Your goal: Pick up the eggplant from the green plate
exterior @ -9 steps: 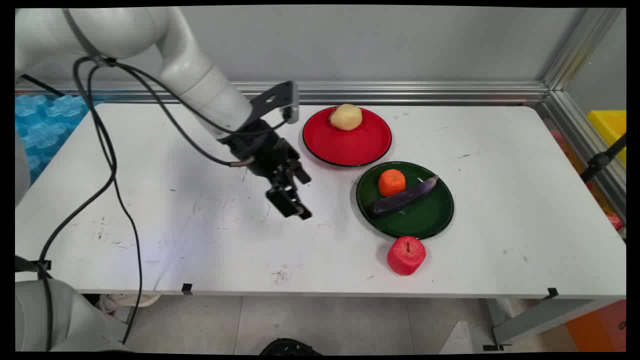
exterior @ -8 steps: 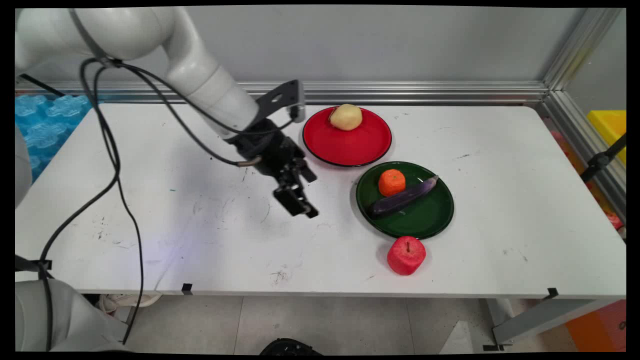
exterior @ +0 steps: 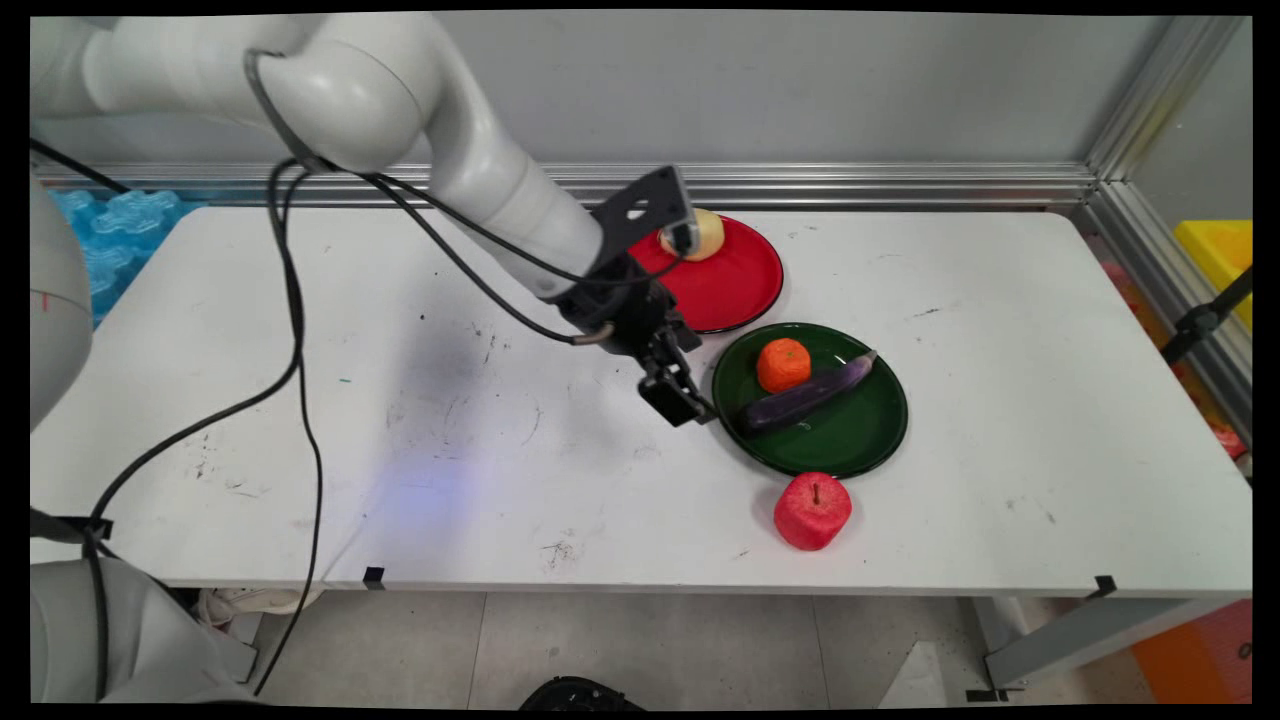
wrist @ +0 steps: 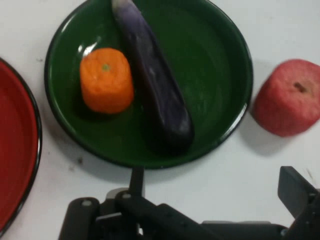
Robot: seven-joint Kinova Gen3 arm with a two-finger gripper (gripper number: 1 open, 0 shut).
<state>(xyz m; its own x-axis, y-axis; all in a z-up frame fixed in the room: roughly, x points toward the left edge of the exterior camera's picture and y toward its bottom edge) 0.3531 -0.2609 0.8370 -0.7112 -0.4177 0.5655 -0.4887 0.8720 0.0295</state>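
Note:
My gripper (exterior: 690, 408) hangs just left of the green plate (exterior: 850, 440), by its near-left rim. In the hand view the gripper (wrist: 215, 187) is open, its two fingers wide apart with nothing between them, just short of the green plate (wrist: 215, 60). On that plate lie an orange (exterior: 783, 364) (wrist: 106, 80) and a dark purple eggplant (exterior: 805, 393) (wrist: 155, 80), side by side with a small gap between them. A red apple (exterior: 812, 511) (wrist: 292, 97) stands on the table, just off the plate's near rim.
A red plate (exterior: 730, 280) (wrist: 12, 150) lies behind the green one, carrying a yellowish potato (exterior: 708, 235) half hidden by my hand's bracket. Black cables (exterior: 300, 400) hang over the table's left part. A metal rail (exterior: 850, 185) runs along the back edge.
My arm has swung to the right across the table, bringing the gripper from the table's middle to the green plate's left rim. The fruit and plates have not moved.

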